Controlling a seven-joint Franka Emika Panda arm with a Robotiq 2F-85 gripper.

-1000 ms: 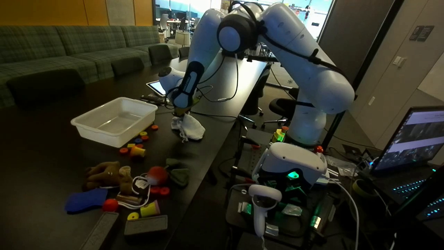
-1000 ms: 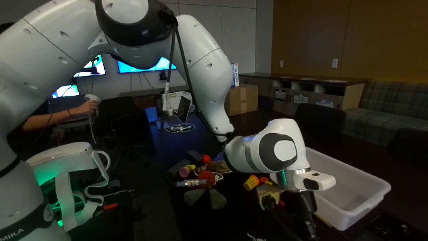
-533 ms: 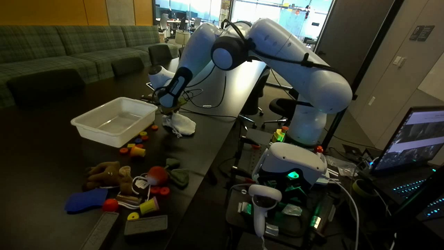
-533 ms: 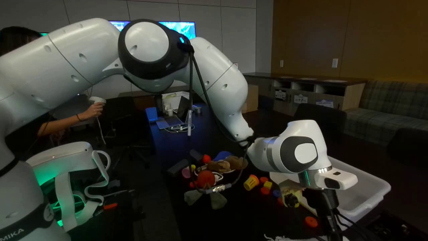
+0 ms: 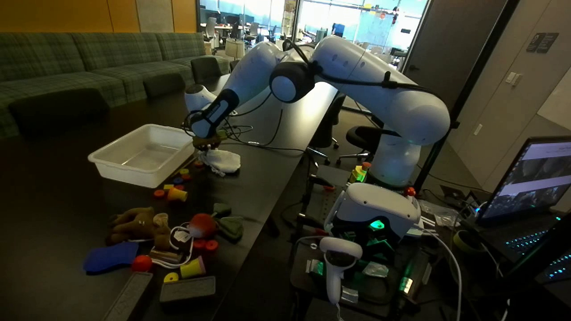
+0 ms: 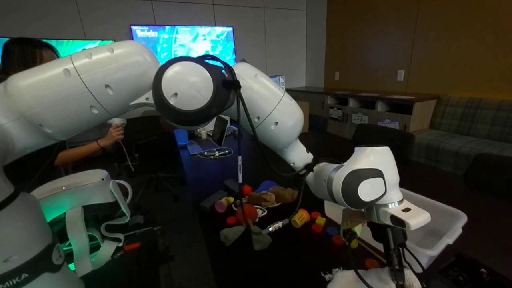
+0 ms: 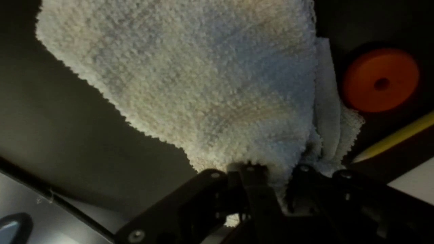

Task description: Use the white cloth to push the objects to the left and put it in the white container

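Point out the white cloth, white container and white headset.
White cloth (image 7: pixel 203 78): in the wrist view, middle of its fabric.
White container (image 5: pixel 122 174): in an exterior view, near wall's outside.
White headset (image 5: pixel 381 201): in an exterior view, outer shell.

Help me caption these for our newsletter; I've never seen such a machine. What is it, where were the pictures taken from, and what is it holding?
It is a robot arm, big and white, bent at joints rather like yours, with a claw at its end. The wide views are taken from two spots away from the arm; the close-up is taken from its own wrist. There you see the claw shut on a white cloth, with a red-orange disc and a yellow stick close by. On the dark table stands a white container. Beside it lie small toys, among them a yellow cup; a bit apart lie more, such as a brown plush toy and a red ball.
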